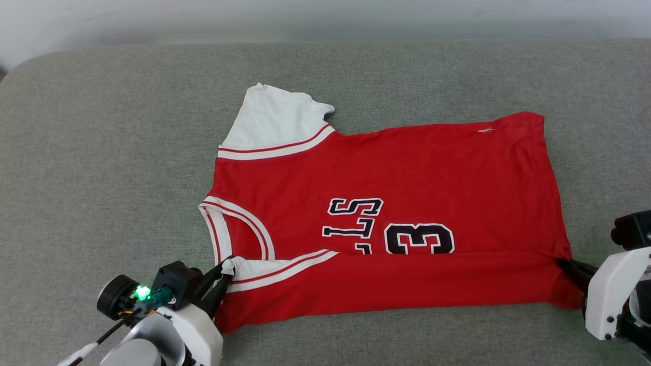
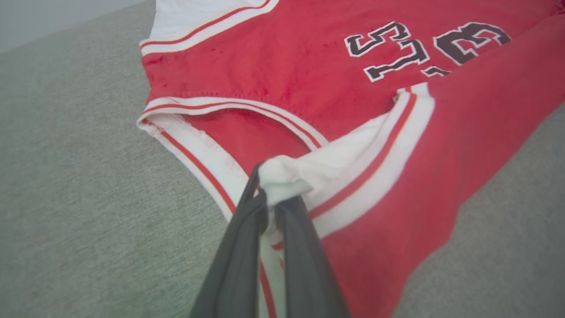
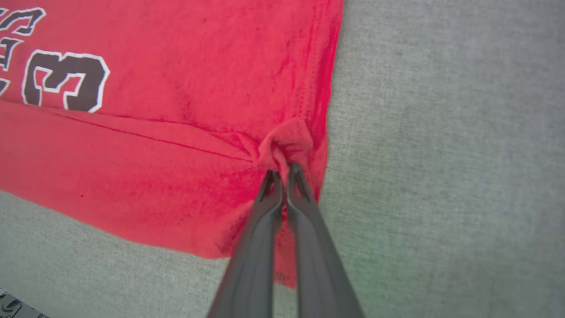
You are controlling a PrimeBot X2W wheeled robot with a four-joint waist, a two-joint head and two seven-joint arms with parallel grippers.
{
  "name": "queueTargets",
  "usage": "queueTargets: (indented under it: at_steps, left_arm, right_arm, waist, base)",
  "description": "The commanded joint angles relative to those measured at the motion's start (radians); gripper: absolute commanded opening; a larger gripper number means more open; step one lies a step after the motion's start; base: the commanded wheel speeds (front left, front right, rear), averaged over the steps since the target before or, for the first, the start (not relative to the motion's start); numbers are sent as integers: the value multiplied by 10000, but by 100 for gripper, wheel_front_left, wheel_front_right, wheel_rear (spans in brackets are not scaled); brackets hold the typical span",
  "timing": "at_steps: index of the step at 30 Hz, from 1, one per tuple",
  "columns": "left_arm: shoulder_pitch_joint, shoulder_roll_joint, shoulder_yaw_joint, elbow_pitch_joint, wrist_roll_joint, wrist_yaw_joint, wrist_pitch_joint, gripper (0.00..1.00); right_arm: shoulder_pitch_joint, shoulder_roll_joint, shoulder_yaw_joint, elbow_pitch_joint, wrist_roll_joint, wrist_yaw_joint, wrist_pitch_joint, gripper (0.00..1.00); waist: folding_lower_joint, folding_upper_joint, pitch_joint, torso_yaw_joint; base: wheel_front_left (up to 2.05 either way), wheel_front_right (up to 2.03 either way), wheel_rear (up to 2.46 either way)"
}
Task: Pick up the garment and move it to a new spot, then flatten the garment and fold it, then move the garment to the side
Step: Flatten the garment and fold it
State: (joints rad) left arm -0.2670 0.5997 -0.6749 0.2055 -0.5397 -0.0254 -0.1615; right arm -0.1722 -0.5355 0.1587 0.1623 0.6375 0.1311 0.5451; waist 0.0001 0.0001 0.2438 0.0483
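Garment: The red garment (image 1: 386, 168) lay flat in the middle of the grey surface (image 1: 101, 178). Its neck pointed to the robot's left and its bottom edge to the robot's right.
Fold: The long side nearest the robot was turned up over the shirt. It made a red band across the front.
Print: The black letters (image 1: 356, 223) "LS" and a big number (image 1: 419, 239) "3", both with white edges, showed just above the band. The band hid the rest of the print.
Far sleeve: The white far sleeve (image 1: 269, 122) lay flat and pointed away from the robot. A red and white stripe ran along where it met the red cloth.
Near sleeve: The white near sleeve (image 1: 269, 269) was turned over onto the red cloth, and its tip was bunched up.
Neck trim: The striped neck trim (image 1: 218, 229) curved just beside that bunched tip.
Left gripper: The left gripper (image 1: 226, 269) was squeezed tight on the bunched tip of the near sleeve.
Right gripper: The right gripper (image 1: 564, 264) was squeezed tight on a small pinch of red cloth at the bottom edge, where the band ended.
Surface: It was soft-looking grey cloth with bare space all around the shirt.
Wall: A pale wall (image 1: 305, 20) stood behind the surface.
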Motion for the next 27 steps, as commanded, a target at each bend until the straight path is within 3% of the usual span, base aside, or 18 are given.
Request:
queueTargets:
  at_steps: [1,2,3,4,10,16,27]
  left_arm:
    - [-176,-157,-24,306,-68,-43,24,0]
    - [-233,-240,-35,508,-111,-54,64,20]
    - [-283,-307,-31,708,-124,5,87,76]
    - [-310,-391,-40,888,-193,29,135,100]
    - [-183,-781,208,1574,-483,388,-119,100]
    - [375,-940,927,1554,-1252,1256,-24,100]
    - [2209,-391,1453,-815,-2335,2891,1684,100]
  right_arm:
    - [-185,-66,61,138,-84,-7,-90,0]
    - [-207,-61,98,234,-112,-7,-117,0]
    - [-240,-5,89,323,-110,-7,-181,31]
    - [-272,56,117,390,-101,-7,-195,100]
    - [-199,115,305,374,-324,-6,-424,100]
    - [275,299,10,17,-760,-7,-412,100]
    - [1683,1545,-1671,-1216,-1903,-6,722,100]
  waist:
    - [-1,-1,-11,16]
    - [-1,-1,-34,25]
    - [-1,-1,-70,30]
    - [-1,-1,-121,32]
    - [-1,-1,-615,28]
    - [-1,-1,-1235,32]
    - [-1,-1,-1750,-15]
  base:
    - [0,0,0]
    - [0,0,0]
    - [0,0,0]
    - [0,0,0]
    - [0,0,0]
    - [0,0,0]
    - [0,0,0]
